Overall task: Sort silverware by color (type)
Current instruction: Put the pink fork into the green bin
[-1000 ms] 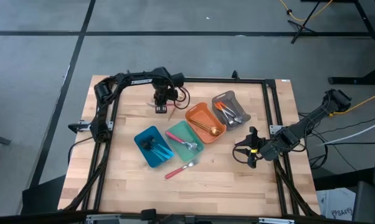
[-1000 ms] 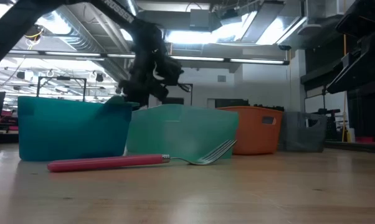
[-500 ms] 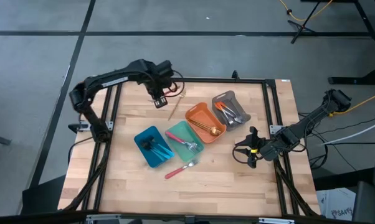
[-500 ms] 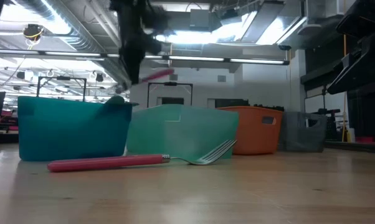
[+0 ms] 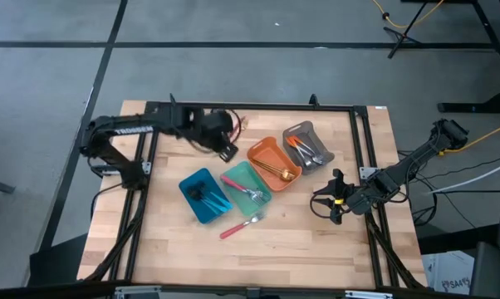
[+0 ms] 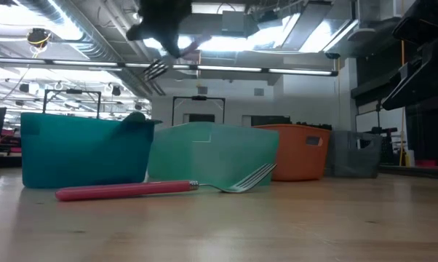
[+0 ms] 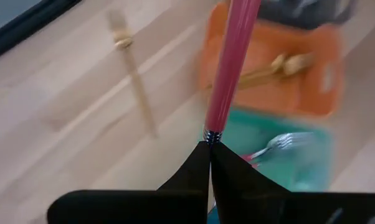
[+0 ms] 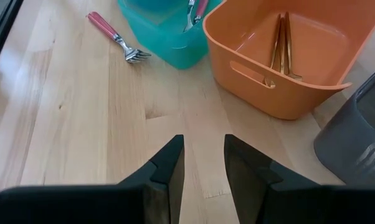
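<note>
Pink fork: pinched in the left gripper at the neck, jaws clamped tight, carried high over the desk near the teal tray, probably since pink ones live there.
Second pink fork: lying loose beside the teal tray.
Gold utensil: on bare wood.
Right gripper: parked, jaws apart, empty.

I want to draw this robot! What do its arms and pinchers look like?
Both arms are black and jointed. The left arm has pale lettering along it and black wires near its end effector. The right end effector has two flat black fingers; a yellow cable runs behind that arm.
</note>
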Controlling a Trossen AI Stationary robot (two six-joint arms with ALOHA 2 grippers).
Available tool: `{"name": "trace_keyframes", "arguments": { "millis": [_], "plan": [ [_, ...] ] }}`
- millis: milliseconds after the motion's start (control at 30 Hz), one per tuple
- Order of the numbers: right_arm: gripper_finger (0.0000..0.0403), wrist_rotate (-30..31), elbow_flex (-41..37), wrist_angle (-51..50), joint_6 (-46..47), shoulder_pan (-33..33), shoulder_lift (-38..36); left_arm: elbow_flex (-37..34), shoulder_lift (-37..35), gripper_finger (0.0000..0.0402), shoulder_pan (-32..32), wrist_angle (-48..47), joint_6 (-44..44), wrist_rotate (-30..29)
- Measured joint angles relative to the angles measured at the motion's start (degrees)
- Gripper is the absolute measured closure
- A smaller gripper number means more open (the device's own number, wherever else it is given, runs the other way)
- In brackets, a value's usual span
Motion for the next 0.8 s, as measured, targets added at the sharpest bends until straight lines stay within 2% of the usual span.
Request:
{"name": "trace_keyframes", "arguments": {
  "millis": [100, 233, 433, 633, 733, 800],
  "plan": [
    [0.0297, 0.39, 0.0, 0.07, 0.0, 0.0, 0.0, -1.87, 0.19, 0.0401, -6.4, 7.15, -8.87, -6.74],
    [0.0297, 3.77, 0.0, 0.38, -0.1, 0.01, 0.02, -5.37, 0.28, 0.0402, -14.61, 17.44, -19.37, -16.53],
    [0.0297, 9.85, 0.0, 1.51, -0.56, -0.01, 0.01, -16.08, 0.32, 0.0401, -24.25, 36.47, -34.1, -30.69],
    [0.0297, 13.64, 0.0, 2.61, -0.61, -0.01, 0.0, -28.74, 0.44, 0.0401, -30.51, 56.25, -44.71, -43.13],
    [0.0297, 14.11, 0.0, 2.66, -0.61, -0.01, 0.02, -33.21, 1.42, 0.0401, -32.17, 62.99, -48.38, -48.4],
    [0.0297, 14.14, 0.0, 2.71, -0.61, -0.01, 0.0, -35.0, 2.76, 0.0401, -32.66, 66.14, -50.33, -49.92]
  ]
}}
